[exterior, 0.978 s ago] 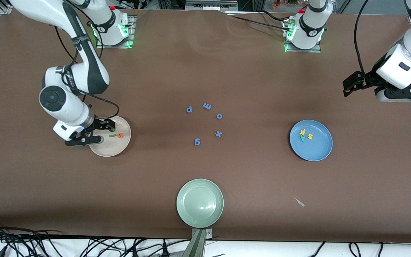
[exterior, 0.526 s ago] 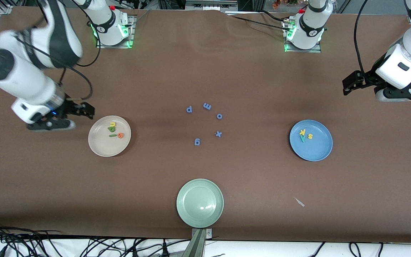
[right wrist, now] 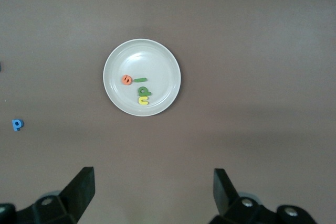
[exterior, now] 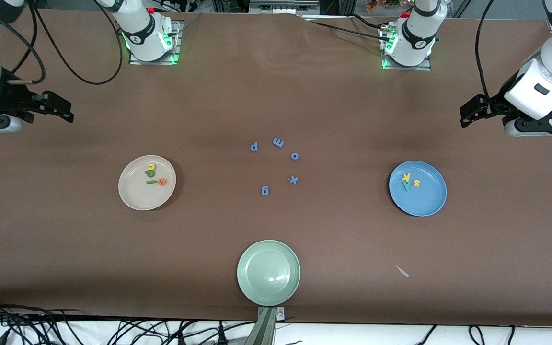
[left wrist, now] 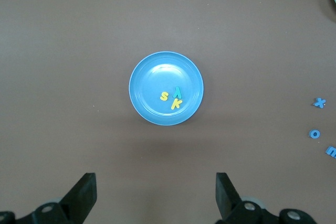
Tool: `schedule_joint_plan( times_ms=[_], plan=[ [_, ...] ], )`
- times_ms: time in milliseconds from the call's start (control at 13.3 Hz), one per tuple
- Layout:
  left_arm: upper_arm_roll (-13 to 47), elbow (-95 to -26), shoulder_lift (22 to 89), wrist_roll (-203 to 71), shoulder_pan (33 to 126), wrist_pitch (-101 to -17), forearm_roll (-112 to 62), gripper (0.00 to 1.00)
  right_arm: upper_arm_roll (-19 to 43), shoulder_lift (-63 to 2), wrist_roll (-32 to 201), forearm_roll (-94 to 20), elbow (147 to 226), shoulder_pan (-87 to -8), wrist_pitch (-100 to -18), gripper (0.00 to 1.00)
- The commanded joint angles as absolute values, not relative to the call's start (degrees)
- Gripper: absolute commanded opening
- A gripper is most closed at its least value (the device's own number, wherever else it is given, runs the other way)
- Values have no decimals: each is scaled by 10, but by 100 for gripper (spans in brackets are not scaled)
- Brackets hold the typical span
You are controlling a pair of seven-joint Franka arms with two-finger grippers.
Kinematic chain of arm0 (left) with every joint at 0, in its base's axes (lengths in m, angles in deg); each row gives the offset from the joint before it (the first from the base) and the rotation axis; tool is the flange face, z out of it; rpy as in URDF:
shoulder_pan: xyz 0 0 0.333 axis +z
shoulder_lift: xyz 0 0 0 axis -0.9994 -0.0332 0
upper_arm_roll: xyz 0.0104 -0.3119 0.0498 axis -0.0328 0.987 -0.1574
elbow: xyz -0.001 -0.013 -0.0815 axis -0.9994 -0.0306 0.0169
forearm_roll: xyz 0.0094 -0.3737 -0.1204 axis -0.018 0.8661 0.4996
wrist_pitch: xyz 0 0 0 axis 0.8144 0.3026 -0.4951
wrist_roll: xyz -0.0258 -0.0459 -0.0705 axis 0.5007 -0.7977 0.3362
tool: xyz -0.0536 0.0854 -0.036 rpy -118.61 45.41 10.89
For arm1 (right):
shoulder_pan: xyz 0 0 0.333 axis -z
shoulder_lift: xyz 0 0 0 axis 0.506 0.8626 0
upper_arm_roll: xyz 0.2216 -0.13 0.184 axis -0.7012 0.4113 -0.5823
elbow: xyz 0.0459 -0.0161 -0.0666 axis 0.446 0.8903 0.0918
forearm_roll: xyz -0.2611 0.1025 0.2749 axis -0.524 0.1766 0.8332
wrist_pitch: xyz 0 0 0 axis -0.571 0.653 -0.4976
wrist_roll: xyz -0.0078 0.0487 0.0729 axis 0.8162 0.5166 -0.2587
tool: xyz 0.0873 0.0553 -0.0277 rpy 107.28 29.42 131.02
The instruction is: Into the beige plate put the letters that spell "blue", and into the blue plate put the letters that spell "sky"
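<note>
My right hand hangs empty with its fingers wide apart, over the bare counter at the right arm's end. The beige plate lies nearer to the front camera than the spot under this hand, and toward the middle of the counter. My left hand is also wide and empty, and it waits over the left arm's end; the blue plate lies in the same way from it.

In the beige plate I see the orange e, the green l as a thin bar beside it, the green b and the yellow u touching the b. In the blue plate are the yellow s, the yellow k and the teal y, close together.

Five blue letters lie loose in the middle of the counter, and the pale green plate, nearest the front camera, holds nothing. I judge that both words are sorted and no further grasp is needed.
</note>
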State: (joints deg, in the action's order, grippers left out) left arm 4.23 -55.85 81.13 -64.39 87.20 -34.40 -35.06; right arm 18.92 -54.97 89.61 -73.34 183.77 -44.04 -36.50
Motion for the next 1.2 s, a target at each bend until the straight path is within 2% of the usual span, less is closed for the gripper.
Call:
schedule_joint_plan(
  times_ms=[0,451,1128],
  plan=[
    [38,-554,814,-642,869,-335,-337,100,192,-525,882,-722,1810,-436,-347,100],
    [39,-554,814,-642,868,-335,-337,100,191,-507,884,-723,1782,-436,-345,100],
    [39,-554,814,-642,868,-335,-337,100,190,-508,888,-731,1781,-441,-341,100]
  ],
)
